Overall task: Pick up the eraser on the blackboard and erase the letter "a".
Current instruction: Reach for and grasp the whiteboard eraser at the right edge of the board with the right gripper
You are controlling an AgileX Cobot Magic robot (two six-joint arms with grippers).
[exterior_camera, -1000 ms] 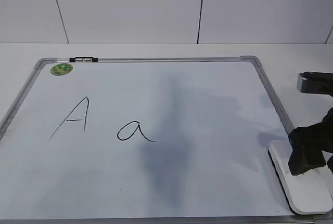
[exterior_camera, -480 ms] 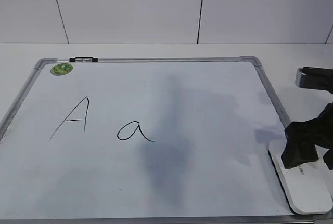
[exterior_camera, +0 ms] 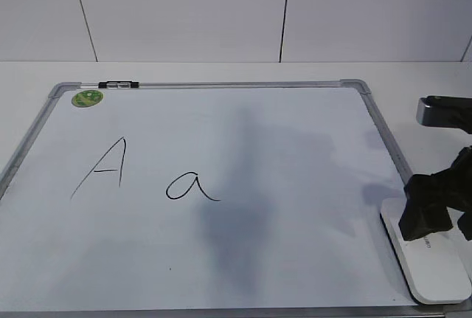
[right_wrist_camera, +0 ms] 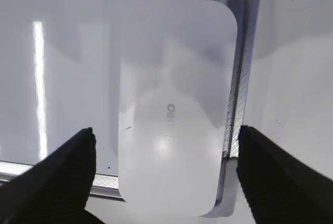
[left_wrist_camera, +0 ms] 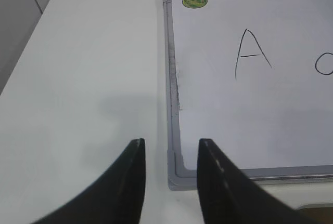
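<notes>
The white eraser [exterior_camera: 431, 259] lies flat on the near right corner of the blackboard [exterior_camera: 243, 259]; it fills the right wrist view [right_wrist_camera: 174, 109]. My right gripper [right_wrist_camera: 166, 135] is open, its jaws set wide on either side of the eraser, just above it, not touching; in the exterior view it [exterior_camera: 442, 211] hangs over the eraser's far end. The letter "a" [exterior_camera: 190, 187] sits left of the board's middle, beside a capital "A" [exterior_camera: 103, 167]. My left gripper [left_wrist_camera: 171, 154] is open and empty above the board's near left corner [left_wrist_camera: 179, 169].
A green sticker [exterior_camera: 87, 98] and a black clip [exterior_camera: 118, 83] mark the board's far left edge. The board's grey frame [right_wrist_camera: 237, 83] runs right beside the eraser. White table [left_wrist_camera: 83, 78] surrounds the board, with a white wall behind.
My right gripper has shifted a little left and up along the eraser, uncovering more of its near end. The eraser, board and letters have not moved.
</notes>
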